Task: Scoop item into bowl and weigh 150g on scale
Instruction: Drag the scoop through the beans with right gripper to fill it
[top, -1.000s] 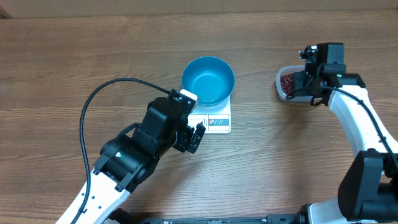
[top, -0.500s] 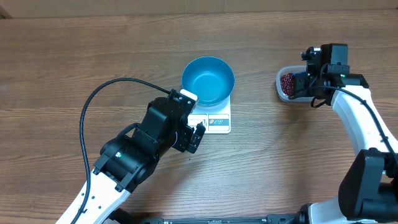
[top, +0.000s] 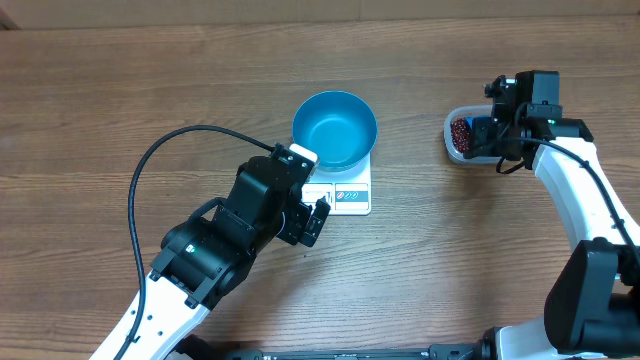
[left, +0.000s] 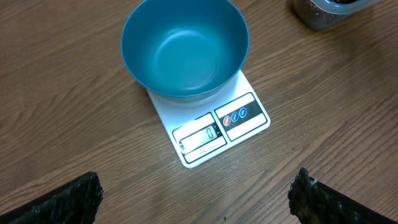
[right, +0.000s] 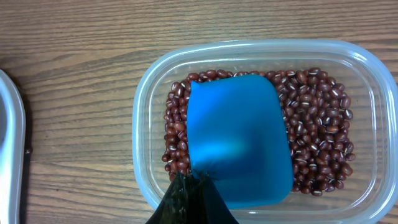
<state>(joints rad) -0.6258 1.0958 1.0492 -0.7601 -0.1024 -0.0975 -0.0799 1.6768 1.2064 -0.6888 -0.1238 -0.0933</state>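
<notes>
Beans (right: 317, 130): a loose heap of small red-brown ovals lying in the clear container (right: 367, 68). The container stands on the counter (top: 100, 100) to the right, well apart from the bowl.
Scoop (right: 239, 137): a blue scoop resting on the heap with its smooth back towards the wrist camera, hiding much of the middle of the pile.
Right fingers (right: 189, 199): pressed together at the near end of the scoop. They are probably pinching its handle, though the handle itself is hidden under them.
Left fingers (left: 68, 202): spread wide and holding nothing, hovering over the counter just in front of the scale.
Bowl (left: 186, 53): deep blue and empty inside, sitting on the far part of the scale.
Scale (left: 242, 115): white and flat, with its display window clear of the bowl and showing a zero.
Handling: the beans look hard, dry and light, and likely to roll and scatter. The fingers cannot pinch them directly, so they must ride in the scoop.
Hold: take the scoop by the handle, dig its open face under the heap, and keep it level on the way across.
Risk: any tilt will likely shed beans onto the counter.
</notes>
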